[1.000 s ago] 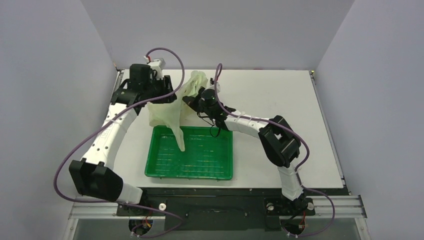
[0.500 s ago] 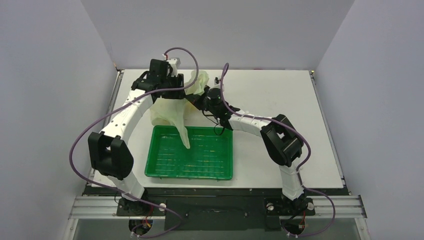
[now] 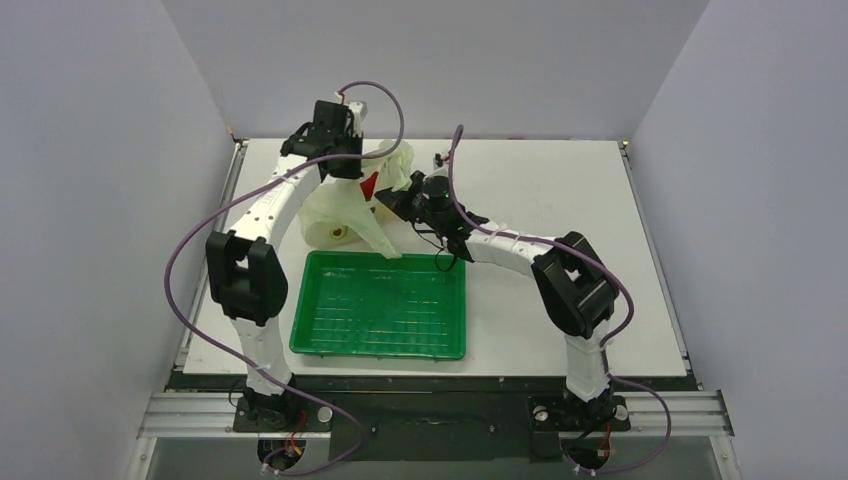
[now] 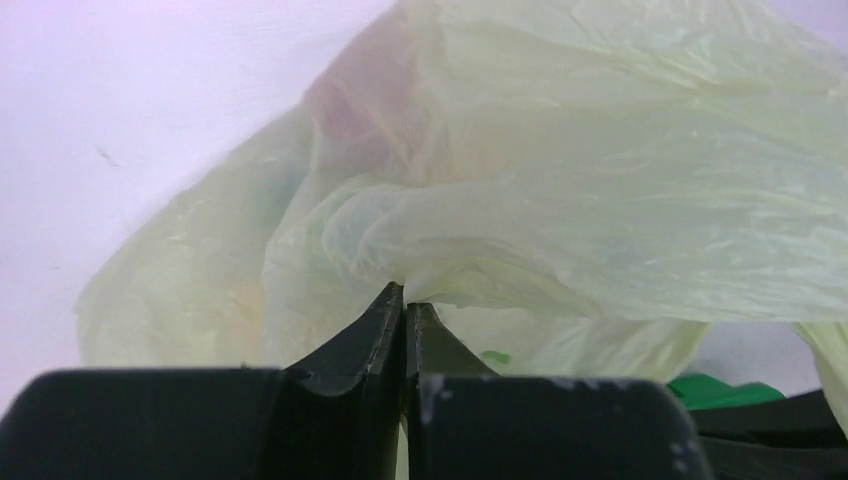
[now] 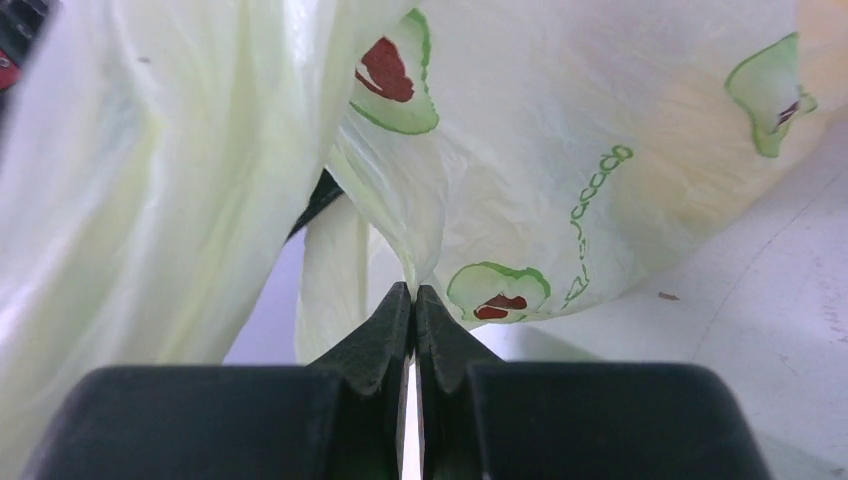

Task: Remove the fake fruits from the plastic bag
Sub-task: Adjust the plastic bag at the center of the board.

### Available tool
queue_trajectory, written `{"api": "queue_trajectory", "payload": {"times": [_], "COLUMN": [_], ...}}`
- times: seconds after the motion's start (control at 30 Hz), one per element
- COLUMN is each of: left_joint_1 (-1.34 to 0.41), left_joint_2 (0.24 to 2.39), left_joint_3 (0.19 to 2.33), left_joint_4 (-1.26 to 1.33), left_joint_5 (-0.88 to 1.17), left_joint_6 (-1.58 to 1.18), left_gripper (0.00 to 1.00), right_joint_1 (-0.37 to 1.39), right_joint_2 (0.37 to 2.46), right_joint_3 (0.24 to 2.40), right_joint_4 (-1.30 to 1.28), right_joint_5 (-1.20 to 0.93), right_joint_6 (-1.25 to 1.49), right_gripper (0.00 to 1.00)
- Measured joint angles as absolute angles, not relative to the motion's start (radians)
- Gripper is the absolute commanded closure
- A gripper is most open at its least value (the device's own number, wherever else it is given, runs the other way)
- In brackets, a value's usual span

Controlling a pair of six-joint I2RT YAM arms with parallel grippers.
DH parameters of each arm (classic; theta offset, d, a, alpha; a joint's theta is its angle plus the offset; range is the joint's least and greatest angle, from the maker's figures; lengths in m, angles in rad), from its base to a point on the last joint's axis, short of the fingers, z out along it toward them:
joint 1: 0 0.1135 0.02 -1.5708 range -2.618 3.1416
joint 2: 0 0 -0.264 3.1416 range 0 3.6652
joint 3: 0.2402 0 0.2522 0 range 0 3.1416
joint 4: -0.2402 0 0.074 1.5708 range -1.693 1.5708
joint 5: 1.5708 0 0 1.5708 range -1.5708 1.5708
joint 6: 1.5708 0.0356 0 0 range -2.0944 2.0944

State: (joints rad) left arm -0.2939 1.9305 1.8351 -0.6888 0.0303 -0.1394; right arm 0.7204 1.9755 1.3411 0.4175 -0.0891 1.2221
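Two end effectors, one plastic bag (image 3: 335, 212), pinched from both sides.

Over to the left of the bench's middle, just beyond the green tray (image 3: 300, 315), the bag hangs bunched between the arms, one loose tail drooping to the tray's far rim. The left end effector (image 4: 403, 300) is clamped tight on a gathered fold of the film, and the right end effector (image 5: 412, 295) is closed just as hard on a thin pleat beside the printed logos. My read is that two opposed grips let them lift and spread the bag so that the contents slide toward the tray. The fake fruits are mostly hidden. A patch of bright red shows between the folds, and faint pink and yellow tints show through the plastic, so I judge they sit inside, nothing out yet.
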Motion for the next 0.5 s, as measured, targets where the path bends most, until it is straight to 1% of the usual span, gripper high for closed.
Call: {"api": "queue_trajectory", "payload": {"times": [0.2,0.3,0.37,0.5], "left_joint_1": [-0.209,-0.138,-0.097,-0.05], "left_joint_2": [1.945,1.967,1.993,1.992], "left_joint_3": [1.979,2.144,2.265,2.346], "left_joint_4": [-0.713,-0.733,-0.722,-0.664], "left_joint_5": [-0.081,-0.121,-0.126,-0.086], "left_joint_6": [-0.127,-0.118,-0.114,-0.126], "left_gripper": [1.0,1.0,1.0,1.0], "right_joint_1": [0.658,0.628,0.613,0.614], "right_joint_2": [1.947,1.937,1.937,1.941], "right_joint_3": [1.341,1.341,1.342,1.356], "right_joint_4": [0.372,0.334,0.319,0.288], "right_joint_5": [-0.075,-0.039,-0.019,-0.001], "right_joint_6": [1.159,1.131,1.121,1.115], "right_gripper": [1.0,1.0,1.0,1.0]}}
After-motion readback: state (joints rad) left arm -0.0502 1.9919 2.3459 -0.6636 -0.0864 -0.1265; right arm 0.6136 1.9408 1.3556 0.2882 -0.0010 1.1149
